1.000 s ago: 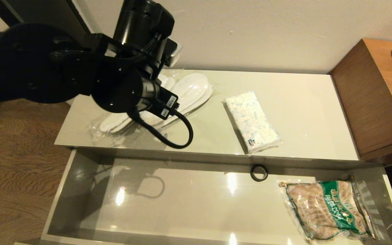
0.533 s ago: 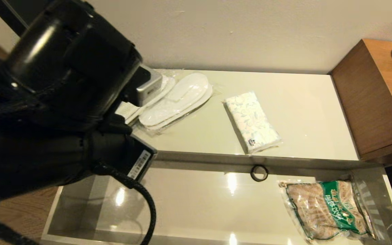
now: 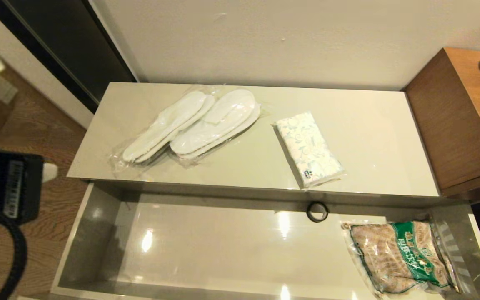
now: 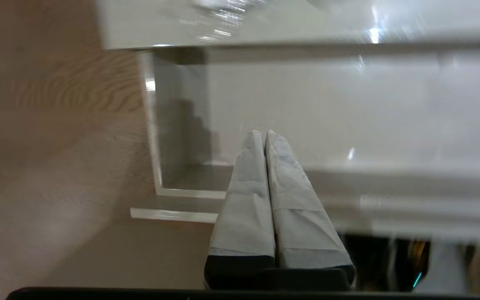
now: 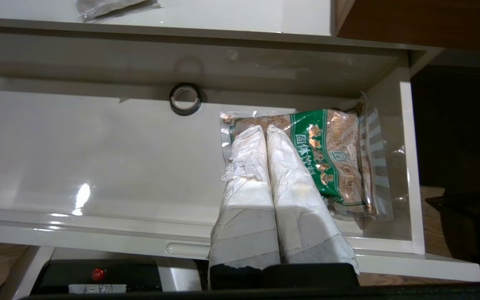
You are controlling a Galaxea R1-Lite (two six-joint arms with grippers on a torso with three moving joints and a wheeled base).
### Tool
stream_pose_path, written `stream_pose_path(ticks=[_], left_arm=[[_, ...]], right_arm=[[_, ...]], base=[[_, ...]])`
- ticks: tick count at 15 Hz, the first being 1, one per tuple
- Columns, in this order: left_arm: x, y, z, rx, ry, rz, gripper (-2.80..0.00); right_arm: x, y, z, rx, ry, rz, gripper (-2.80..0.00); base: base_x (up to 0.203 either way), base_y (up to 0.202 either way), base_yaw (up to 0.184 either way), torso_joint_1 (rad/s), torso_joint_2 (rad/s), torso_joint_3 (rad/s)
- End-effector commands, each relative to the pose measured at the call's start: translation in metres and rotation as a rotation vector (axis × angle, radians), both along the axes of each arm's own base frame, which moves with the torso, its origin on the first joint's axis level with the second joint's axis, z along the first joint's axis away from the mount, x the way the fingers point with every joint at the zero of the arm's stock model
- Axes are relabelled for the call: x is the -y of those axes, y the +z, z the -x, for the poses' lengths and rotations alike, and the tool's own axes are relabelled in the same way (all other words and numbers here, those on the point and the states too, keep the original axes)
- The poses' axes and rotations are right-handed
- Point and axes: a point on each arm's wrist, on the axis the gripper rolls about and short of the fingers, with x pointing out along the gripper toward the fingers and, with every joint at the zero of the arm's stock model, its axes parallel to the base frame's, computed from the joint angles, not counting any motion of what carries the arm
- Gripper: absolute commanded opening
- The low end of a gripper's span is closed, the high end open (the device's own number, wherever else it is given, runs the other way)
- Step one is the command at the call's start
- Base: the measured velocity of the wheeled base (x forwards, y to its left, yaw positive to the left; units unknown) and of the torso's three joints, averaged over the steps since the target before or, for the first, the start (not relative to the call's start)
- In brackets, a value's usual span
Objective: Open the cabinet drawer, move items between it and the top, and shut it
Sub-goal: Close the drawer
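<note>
Cabinet drawer is pulled fully out; inside it, a green-labelled snack bag sits in the right end and a small black ring lies at the back wall just left of the bag; rest of the drawer floor is bare. On the top: wrapped white slippers on the left half, tissue pack lying near the middle, its labelled end by the front edge, well apart from the slippers. Left gripper is clenched on nothing, fingers pressed together, off the drawer's left front corner; in the head view only the arm's black body shows at the far left over the wood floor, well clear of the slippers and tissues. Right gripper is clenched too, empty, parked in front of the drawer, out of the head view, nowhere near either item.
</note>
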Motion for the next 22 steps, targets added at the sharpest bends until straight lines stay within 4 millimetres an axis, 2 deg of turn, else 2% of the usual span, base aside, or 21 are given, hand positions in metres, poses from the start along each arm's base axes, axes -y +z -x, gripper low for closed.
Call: stream_pose_path(ticks=[1,5,7,9,11,13,15,16,20,22], left_arm=[[-0.033,0.006,0.014,0.054,0.105,0.07,-2.8],[-0.093,0.006,0.062,0.189,0.299,0.172,-2.8],[-0.115,-0.001,0.091,0.258,0.486,0.153,-2.8],[-0.125,-0.018,0.12,0.255,0.618,0.08,-2.8],[-0.126,-0.052,0.136,0.196,0.667,0.026,-2.8],[-0.129,-0.088,0.17,0.186,0.659,0.03,-2.8],[-0.115,-0.12,0.202,0.169,0.685,-0.018,-2.8],[-0.109,-0.134,0.214,0.165,0.641,-0.037,-2.8],[-0.101,-0.17,0.234,0.163,0.514,-0.075,-2.8],[-0.097,-0.182,0.232,0.126,0.28,-0.063,-2.8]], right_arm=[[0.0,0.0,0.0,-0.003,0.001,0.0,-2.8],[0.0,0.0,0.0,-0.003,0.001,0.0,-2.8],[0.0,0.0,0.0,-0.003,0.001,0.0,-2.8],[0.0,0.0,0.0,-0.003,0.001,0.0,-2.8],[0.0,0.0,0.0,-0.003,0.001,0.0,-2.8],[0.0,0.0,0.0,-0.003,0.001,0.0,-2.8],[0.0,0.0,0.0,-0.002,0.001,0.0,-2.8],[0.0,0.0,0.0,-0.003,0.001,0.0,-2.8],[0.0,0.0,0.0,-0.002,0.001,-0.001,-2.8],[0.0,0.0,0.0,-0.002,0.001,0.0,-2.8]], base=[[0.0,0.0,0.0,0.0,0.0,0.0],[0.0,0.0,0.0,0.0,0.0,0.0],[0.0,0.0,0.0,0.0,0.0,0.0],[0.0,0.0,0.0,0.0,0.0,0.0],[0.0,0.0,0.0,0.0,0.0,0.0],[0.0,0.0,0.0,0.0,0.0,0.0],[0.0,0.0,0.0,0.0,0.0,0.0],[0.0,0.0,0.0,0.0,0.0,0.0],[0.0,0.0,0.0,0.0,0.0,0.0],[0.0,0.0,0.0,0.0,0.0,0.0]])
